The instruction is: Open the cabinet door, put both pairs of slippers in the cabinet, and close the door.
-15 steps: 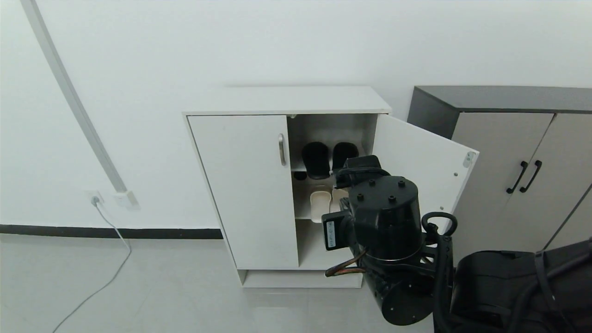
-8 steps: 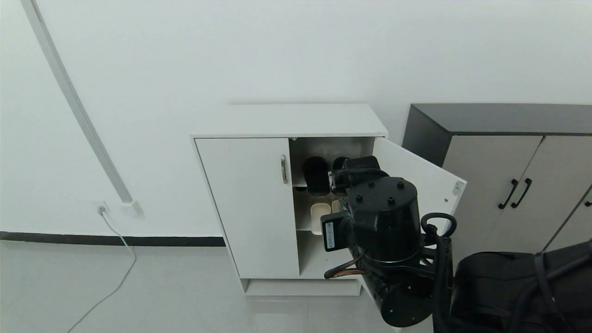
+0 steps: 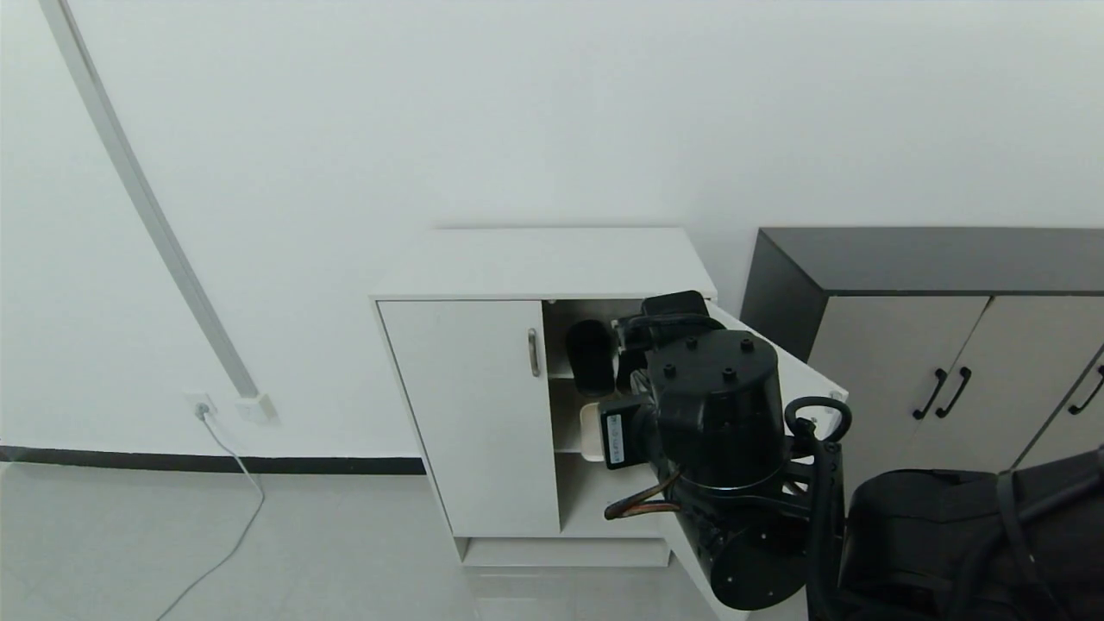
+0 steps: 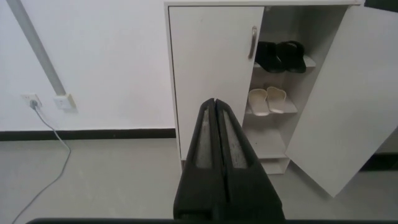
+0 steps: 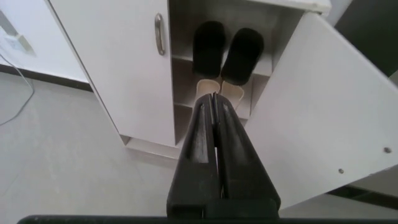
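Item one, white cabinet (image 3: pixel 552 263): we record its left door (image 3: pixel 470 414) shut and its right door (image 5: pixel 323 118) swung open.
Item two, black slippers (image 4: pixel 283 55): side by side on the upper shelf.
Item three, cream slippers (image 4: pixel 259 101): side by side on the shelf below.
Only the left wrist view shows both pairs whole. In the head view the right arm (image 3: pixel 716 423) covers most of the cream pair and one black slipper.
Item four, left hand (image 4: pixel 214 104): fingers pressed together, holding nothing, well apart from the cabinet front.
Item five, right hand (image 5: pixel 214 98): fingers pressed together, holding nothing, before the opening.
Sundries, head view: grey cabinet (image 3: pixel 931 259) just beside the white one; wall socket (image 3: pixel 200 404) with cable (image 3: pixel 228 526).
Against a second ago, we note the head camera has shifted, so the cabinet lies lower in that picture. Both pairs keep their shelves.
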